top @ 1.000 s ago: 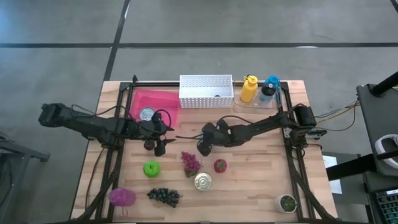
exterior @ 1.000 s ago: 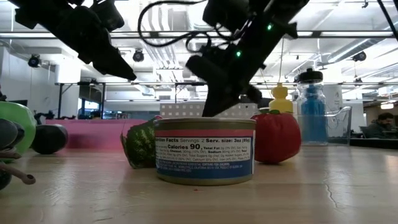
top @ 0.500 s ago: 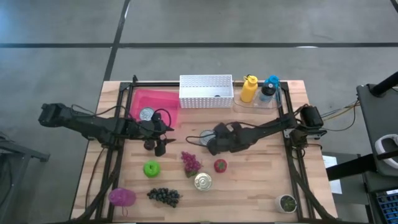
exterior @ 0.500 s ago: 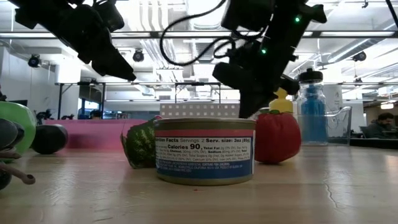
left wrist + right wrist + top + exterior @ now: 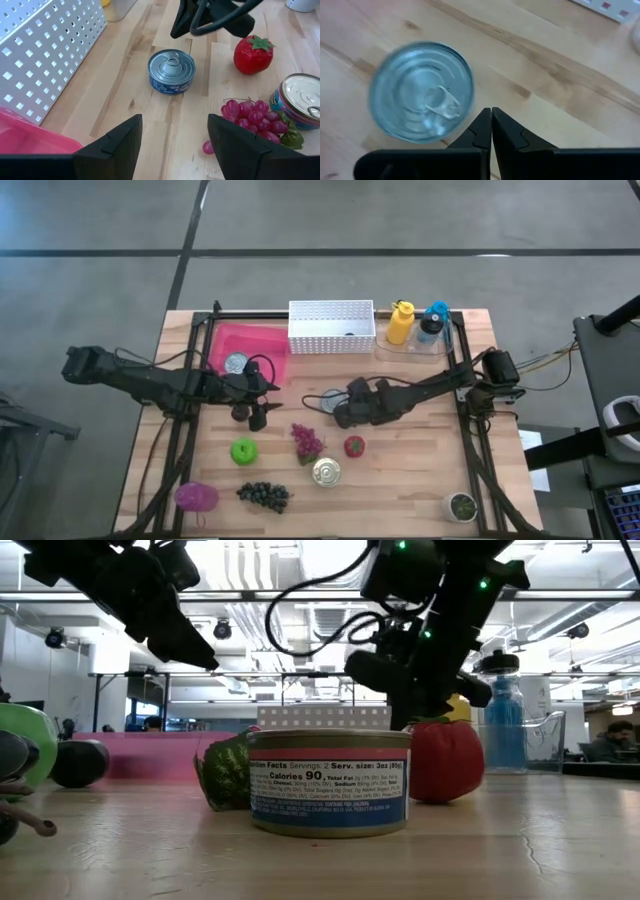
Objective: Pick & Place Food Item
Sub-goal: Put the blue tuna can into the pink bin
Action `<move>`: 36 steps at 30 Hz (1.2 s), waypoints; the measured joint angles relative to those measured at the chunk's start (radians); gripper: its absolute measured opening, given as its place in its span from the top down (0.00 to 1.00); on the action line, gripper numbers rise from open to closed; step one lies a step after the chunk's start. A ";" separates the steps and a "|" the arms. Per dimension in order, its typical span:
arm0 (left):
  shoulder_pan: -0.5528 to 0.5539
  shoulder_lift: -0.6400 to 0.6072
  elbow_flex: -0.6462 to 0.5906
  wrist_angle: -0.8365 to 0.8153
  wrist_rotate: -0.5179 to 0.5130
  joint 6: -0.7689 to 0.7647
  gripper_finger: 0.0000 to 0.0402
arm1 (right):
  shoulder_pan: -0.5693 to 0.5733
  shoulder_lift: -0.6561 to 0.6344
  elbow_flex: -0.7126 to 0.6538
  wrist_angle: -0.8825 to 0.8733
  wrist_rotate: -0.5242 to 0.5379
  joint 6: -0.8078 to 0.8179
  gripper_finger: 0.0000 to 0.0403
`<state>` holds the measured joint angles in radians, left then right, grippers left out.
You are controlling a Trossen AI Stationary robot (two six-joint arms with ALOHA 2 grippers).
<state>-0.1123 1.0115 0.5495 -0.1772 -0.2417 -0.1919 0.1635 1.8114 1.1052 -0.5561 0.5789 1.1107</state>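
Wooden table [image 5: 500, 470]: holds pink bin [image 5: 250, 345], white perforated basket [image 5: 331, 327], scattered food items.

Right gripper [image 5: 341, 416]: fingers clenched on nothing, tips just beside small blue tuna can [image 5: 421, 91]. Risk: descending shut, knocking or sliding the can instead of straddling it.

Left gripper [image 5: 255, 402]: fingers released, part spread, empty, hanging near the pink bin's corner. Risk: crossing paths with the right arm at table centre.

Larger labelled can [image 5: 329, 783], strawberry [image 5: 253, 54], red grapes [image 5: 247, 113]: close by. Risk: sideways sweep scattering all 3.
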 joint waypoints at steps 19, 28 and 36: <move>0.000 0.000 0.000 0.000 0.000 -0.001 0.42 | -0.017 0.027 -0.066 0.169 -0.012 0.012 0.98; 0.000 0.000 0.000 0.001 0.000 -0.001 0.42 | -0.022 0.052 -0.067 0.262 -0.023 0.001 0.98; 0.000 0.000 0.000 0.000 0.000 -0.001 0.43 | -0.030 0.087 -0.041 0.330 -0.036 -0.065 0.98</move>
<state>-0.1123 1.0115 0.5495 -0.1768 -0.2413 -0.1925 0.1331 1.8985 1.0640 -0.2260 0.5425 1.0459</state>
